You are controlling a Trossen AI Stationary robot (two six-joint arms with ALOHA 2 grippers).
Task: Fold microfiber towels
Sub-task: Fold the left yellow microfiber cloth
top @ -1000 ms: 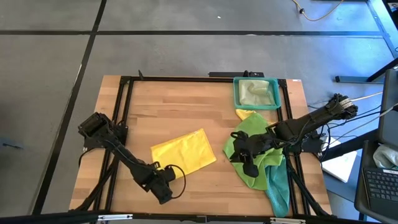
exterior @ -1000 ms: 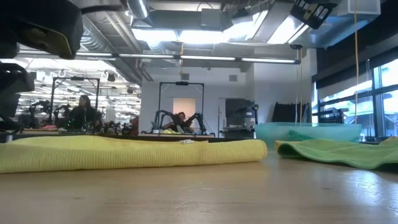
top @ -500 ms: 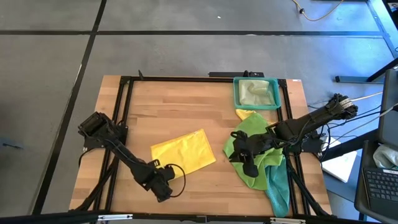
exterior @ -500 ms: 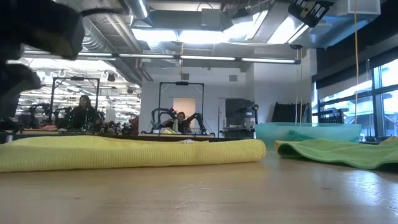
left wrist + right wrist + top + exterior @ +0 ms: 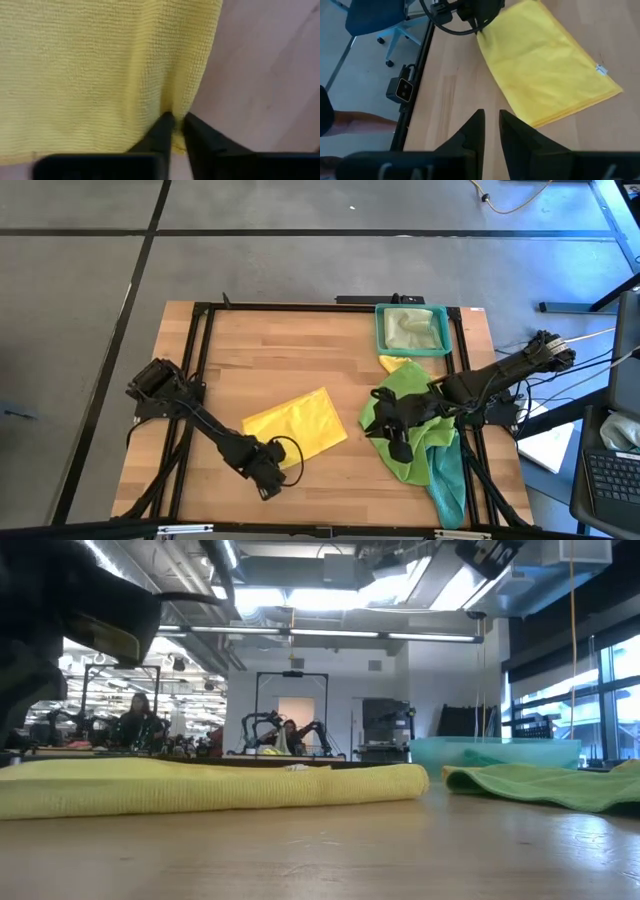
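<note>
A: Why is the left gripper [image 5: 173, 121] down at the near edge of the yellow towel [image 5: 296, 423]?

B: It is after a corner. In the left wrist view its fingers [image 5: 159, 132] are pinched together on the towel's hem, with a small pucker of cloth rising between them. So it grips the towel right at the edge, which is where you take hold to bring one side over the other.

A: And the towel itself?

B: It lies flat on the table [image 5: 280, 350], left of centre, turned at a slant. It looks folded once already, to my eye, so this is likely the next fold.

A: What about the right gripper [image 5: 490, 125]?

B: It hangs over the green towel [image 5: 408, 385] on the right side, facing across the table toward the yellow one. Its fingers stand close together with a narrow gap, and nothing is between them. I judge it is waiting.

A: The rest of the towels?

B: A teal towel [image 5: 447, 475] hangs at the near right edge, under the green one. A pale towel [image 5: 412, 328] sits folded in the tray [image 5: 380, 330] at the far right, probably the place for finished ones. A second yellow towel [image 5: 393, 363] peeks out between tray and green towel.
</note>
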